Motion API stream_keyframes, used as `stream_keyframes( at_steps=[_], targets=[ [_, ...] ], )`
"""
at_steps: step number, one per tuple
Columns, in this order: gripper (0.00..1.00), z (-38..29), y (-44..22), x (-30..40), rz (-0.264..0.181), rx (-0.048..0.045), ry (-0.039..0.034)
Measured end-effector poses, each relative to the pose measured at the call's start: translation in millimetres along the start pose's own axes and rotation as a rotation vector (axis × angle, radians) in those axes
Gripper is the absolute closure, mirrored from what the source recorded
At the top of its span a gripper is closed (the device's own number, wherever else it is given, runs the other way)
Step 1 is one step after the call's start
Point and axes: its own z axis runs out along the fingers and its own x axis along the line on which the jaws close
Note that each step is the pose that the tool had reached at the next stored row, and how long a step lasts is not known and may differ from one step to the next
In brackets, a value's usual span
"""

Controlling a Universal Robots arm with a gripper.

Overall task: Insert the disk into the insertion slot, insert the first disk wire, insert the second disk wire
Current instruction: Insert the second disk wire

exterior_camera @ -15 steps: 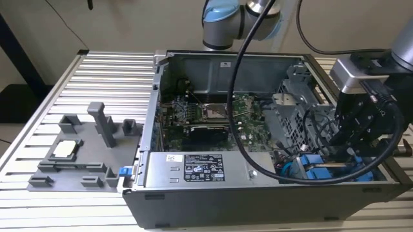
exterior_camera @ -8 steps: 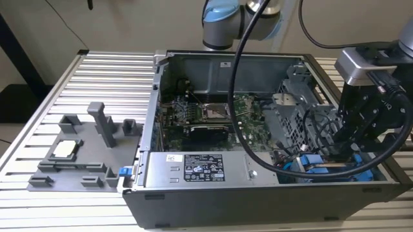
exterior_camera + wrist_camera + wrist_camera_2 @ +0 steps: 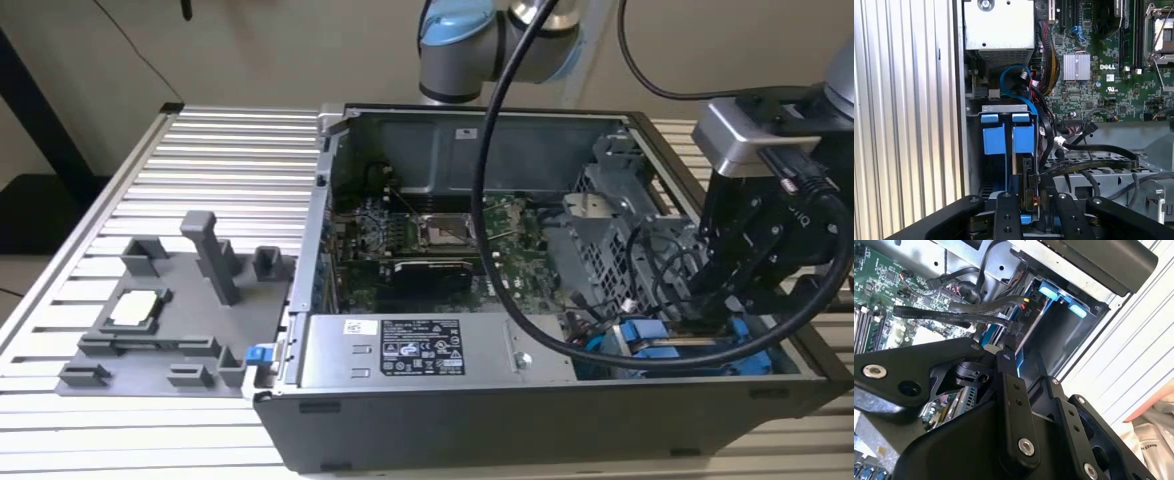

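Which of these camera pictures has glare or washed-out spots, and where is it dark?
In the second wrist view, the ribbed table is washed out white, and the tool is near-black. In the first wrist view, light is even, the blue carrier tabs vivid. In the exterior view, the case interior lies in shadow.
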Motion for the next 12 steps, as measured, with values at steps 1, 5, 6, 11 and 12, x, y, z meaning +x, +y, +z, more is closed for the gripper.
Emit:
stream_keyframes(
  at_steps=[1, 5, 6, 11, 12],
  targets=[
    [0.68, 0.0, 0.0, 0.0, 0.0, 0.0, -0.0004],
    [0.68, 0.0, 0.0, 0.0, 0.0, -0.0001, -0.0012],
    [0.68, -1.2, 0.0, 0.0, 0.0, -0.0001, -0.0011],
    [0.68, -19.9, -0.2, -0.7, 0.0, 0.0, -0.0011],
    [0.68, -19.8, -0.2, -0.7, 0.0, -0.0001, -0.0013]
  ],
)
